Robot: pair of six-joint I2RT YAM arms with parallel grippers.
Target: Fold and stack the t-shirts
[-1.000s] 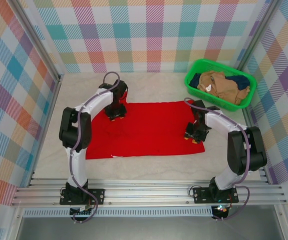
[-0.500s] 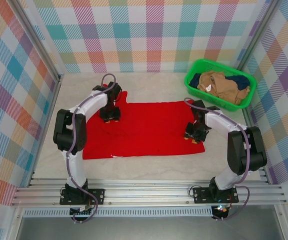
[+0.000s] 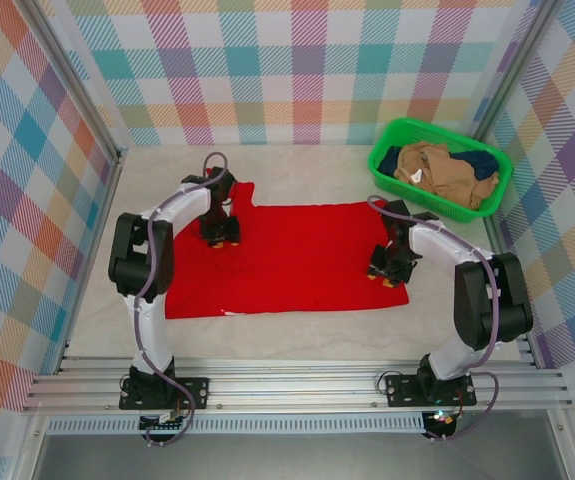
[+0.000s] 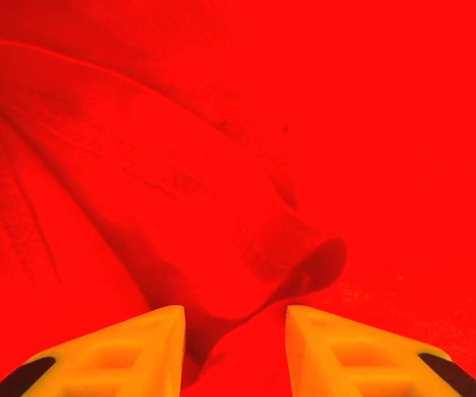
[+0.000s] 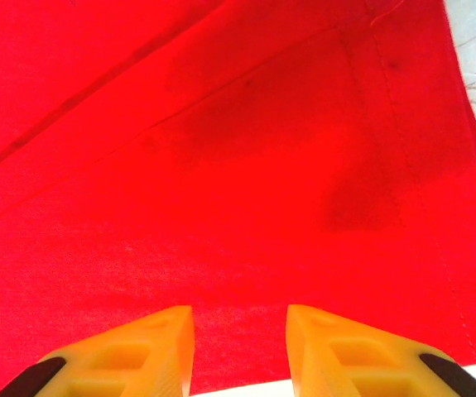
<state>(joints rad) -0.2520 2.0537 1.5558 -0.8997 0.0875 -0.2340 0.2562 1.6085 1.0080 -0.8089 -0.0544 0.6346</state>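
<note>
We are looking at the red shirt [image 3: 297,258] lying spread flat in the middle of the table [image 3: 297,175]. The left gripper [image 3: 219,238] is sitting low on the shirt's far left corner, beside the sleeve. In its wrist view its fingers [image 4: 122,351] are standing a narrow way apart. A raised ridge [image 4: 221,223] of red cloth is running down between them, and we cannot tell whether it is pinched or only touched. The right gripper [image 3: 387,274] is sitting on the shirt's near right corner. Its fingers [image 5: 138,351] are likewise narrowly parted, with flat cloth lying between them. The tan shirt [image 3: 437,170] and the navy shirt [image 3: 484,160] are lying crumpled in the green basket [image 3: 375,160] at the far right, well apart from both grippers.
</note>
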